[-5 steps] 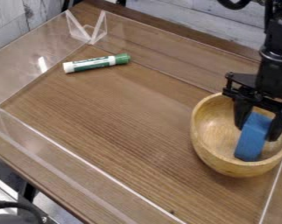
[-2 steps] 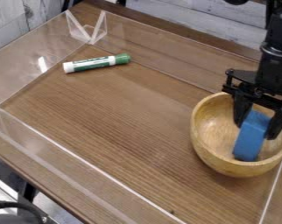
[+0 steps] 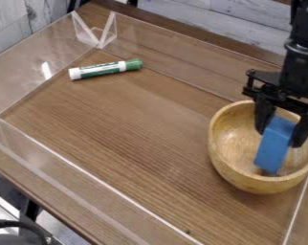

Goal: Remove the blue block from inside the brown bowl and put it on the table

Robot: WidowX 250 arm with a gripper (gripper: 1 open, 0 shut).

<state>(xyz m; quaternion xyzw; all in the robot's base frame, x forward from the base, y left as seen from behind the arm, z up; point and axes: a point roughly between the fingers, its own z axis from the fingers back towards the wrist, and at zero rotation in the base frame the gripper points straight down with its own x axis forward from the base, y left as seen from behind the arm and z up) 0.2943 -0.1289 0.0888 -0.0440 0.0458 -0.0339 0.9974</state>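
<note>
The small blue rectangular block (image 3: 275,145) stands tilted inside the round light-brown wooden bowl (image 3: 241,151), its long axis leaning toward the surface's right edge at the top. The black arm reaches down from above, fingers (image 3: 282,107) clenched on the block's upper end

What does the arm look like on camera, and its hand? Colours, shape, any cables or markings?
The arm is black, coming in at the right edge with a blocky, angular body. The hand is black too, with slim, jointed-looking fingers. A dark, cable-like loop shows at the top right. I can't make out any markings at this resolution.
</note>
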